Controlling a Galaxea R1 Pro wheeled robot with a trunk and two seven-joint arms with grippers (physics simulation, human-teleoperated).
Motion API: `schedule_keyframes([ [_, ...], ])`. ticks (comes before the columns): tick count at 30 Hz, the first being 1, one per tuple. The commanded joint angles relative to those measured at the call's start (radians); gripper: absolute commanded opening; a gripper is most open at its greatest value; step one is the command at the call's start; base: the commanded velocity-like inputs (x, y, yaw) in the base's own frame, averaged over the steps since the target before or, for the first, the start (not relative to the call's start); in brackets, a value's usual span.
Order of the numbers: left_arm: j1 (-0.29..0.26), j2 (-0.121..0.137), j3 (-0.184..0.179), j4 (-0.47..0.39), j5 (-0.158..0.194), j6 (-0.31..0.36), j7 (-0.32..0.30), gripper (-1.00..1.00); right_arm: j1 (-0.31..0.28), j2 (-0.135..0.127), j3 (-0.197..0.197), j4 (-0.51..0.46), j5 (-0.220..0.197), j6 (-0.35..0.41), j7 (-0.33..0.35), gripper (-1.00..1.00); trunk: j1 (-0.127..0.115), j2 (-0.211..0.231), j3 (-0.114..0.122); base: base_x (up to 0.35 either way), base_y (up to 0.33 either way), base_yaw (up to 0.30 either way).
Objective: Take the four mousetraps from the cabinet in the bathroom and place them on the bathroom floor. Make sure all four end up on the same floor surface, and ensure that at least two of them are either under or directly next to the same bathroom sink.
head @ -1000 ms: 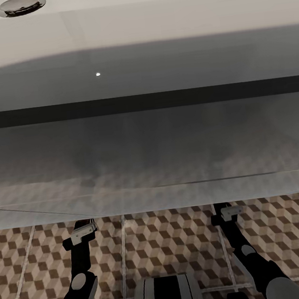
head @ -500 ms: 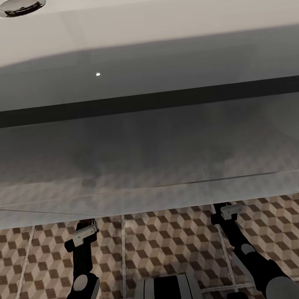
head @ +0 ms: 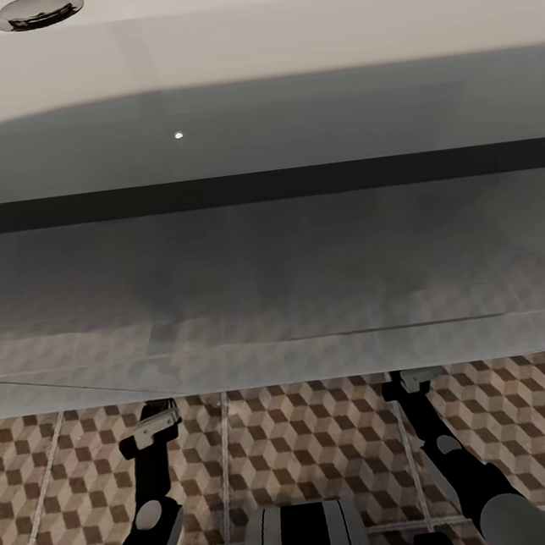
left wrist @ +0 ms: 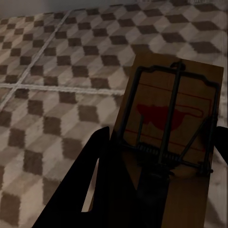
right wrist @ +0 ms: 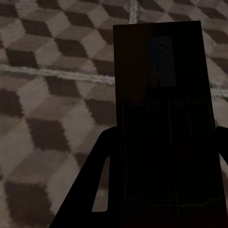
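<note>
We see the sink (head: 256,138) just ahead, both arms reaching under its front edge. Our left gripper (left wrist: 156,156) is clenched on a mousetrap (left wrist: 173,123) above the bathroom floor (left wrist: 57,71). Our right gripper (right wrist: 164,156) grasps a second mousetrap (right wrist: 161,95), in shadow.

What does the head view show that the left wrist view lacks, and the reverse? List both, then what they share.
Head view: the wide white sink slab, its chrome drain and the dark band under the rim. Left wrist view: a tan wooden mousetrap with black spring bar and red patch, between the left gripper's fingers. Shared: the cube-patterned brown and beige floor tiles.
</note>
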Motion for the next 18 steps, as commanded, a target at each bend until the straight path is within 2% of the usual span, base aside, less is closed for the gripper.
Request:
schedule_keyframes([
  [1,0.000,-0.004,-0.002,-0.001,-0.008,0.000,0.009,-1.00,-0.001,0.000,0.001,0.001,0.002,-0.003,0.003,-1.00,0.000,0.000,0.000,0.000,0.000,0.000],
  [6,0.000,-0.032,-0.002,-0.004,-0.008,0.000,0.009,-1.00,-0.001,0.000,0.001,0.001,-0.001,-0.003,0.009,-1.00,0.000,0.000,0.000,0.000,0.000,0.000],
  [10,0.000,-0.048,-0.002,-0.016,-0.008,0.000,0.009,-1.00,-0.001,0.000,0.000,0.002,-0.010,-0.003,0.076,-1.00,0.000,0.000,0.000,0.000,0.000,0.000],
  [12,0.000,-0.050,-0.002,-0.018,-0.008,0.000,0.009,-1.00,-0.001,0.000,0.000,0.002,-0.030,-0.003,0.105,-1.00,0.000,0.000,0.000,0.000,0.000,0.000],
  [14,0.000,-0.053,-0.002,-0.020,-0.007,-0.001,0.007,-1.00,-0.001,0.000,0.001,0.002,-0.069,-0.001,0.136,-1.00,0.000,0.000,0.000,0.000,0.000,0.000],
  [18,0.000,-0.054,-0.002,-0.021,-0.006,-0.001,-0.014,-1.00,-0.001,-0.001,0.002,0.002,-0.100,0.020,0.198,-1.00,0.000,0.000,0.000,0.000,0.000,0.000],
])
